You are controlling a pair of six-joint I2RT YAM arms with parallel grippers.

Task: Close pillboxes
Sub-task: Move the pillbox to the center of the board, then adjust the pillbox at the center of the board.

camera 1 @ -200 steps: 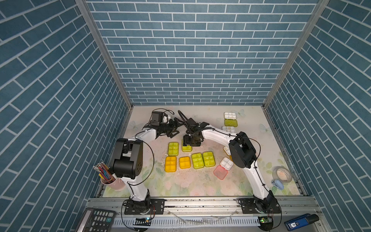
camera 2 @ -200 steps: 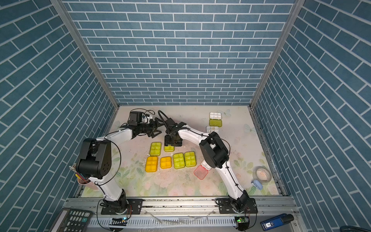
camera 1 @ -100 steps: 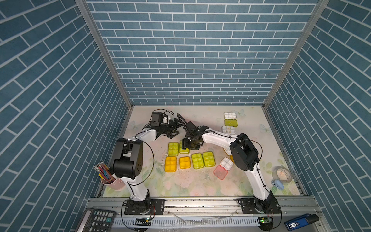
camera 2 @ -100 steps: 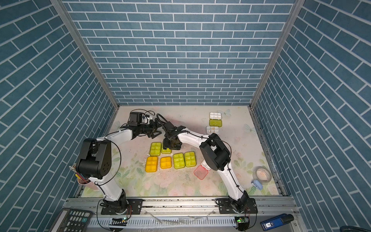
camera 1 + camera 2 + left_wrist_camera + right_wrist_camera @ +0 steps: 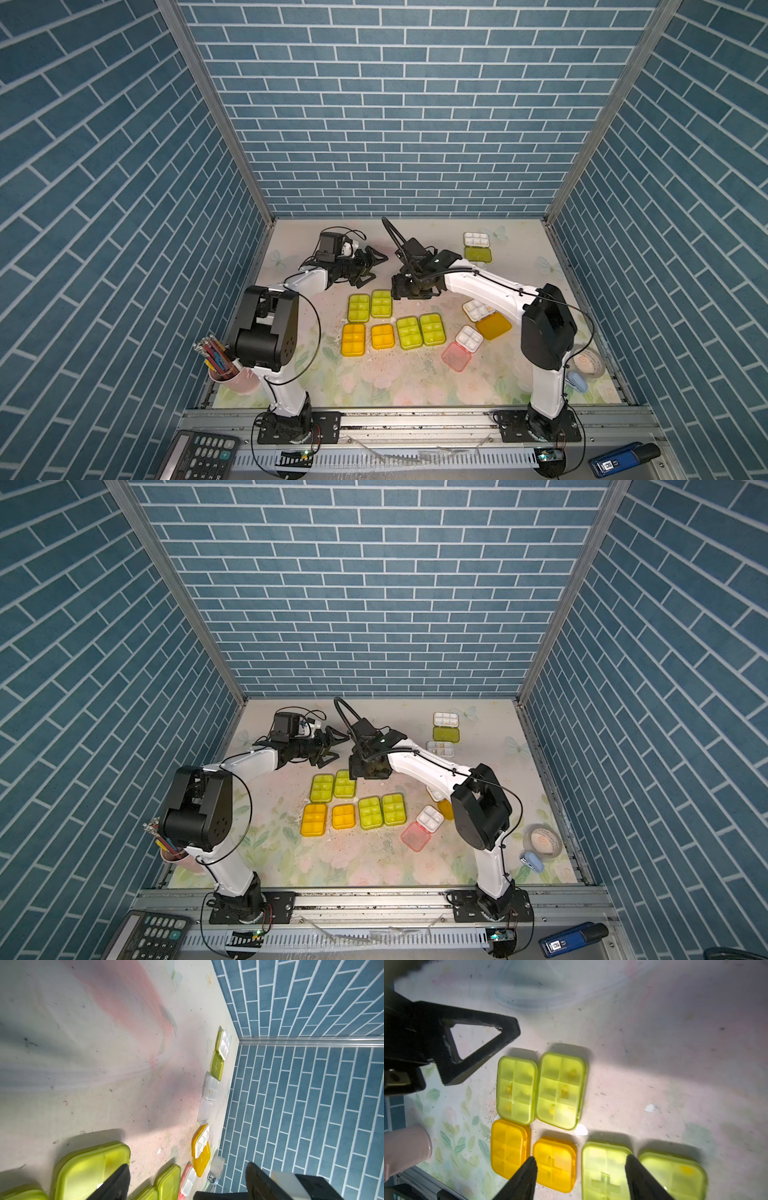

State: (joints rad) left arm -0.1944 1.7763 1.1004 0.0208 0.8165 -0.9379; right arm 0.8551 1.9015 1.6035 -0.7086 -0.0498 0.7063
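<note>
Hovering over the floral mat (image 5: 415,382) between blue-brick walls (image 5: 395,124), left gripper (image 5: 380,269) and right gripper (image 5: 580,1159) stand spread, empty.

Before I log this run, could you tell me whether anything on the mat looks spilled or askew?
White crumbs lie scattered on the mat beside the closed green pillboxes, perhaps spilled. The open pink pillbox sits askew.

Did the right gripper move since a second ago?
Yes. The right gripper has shifted toward the right wall, off the lime pillbox it partly hid; that closed lid now shows whole.
</note>
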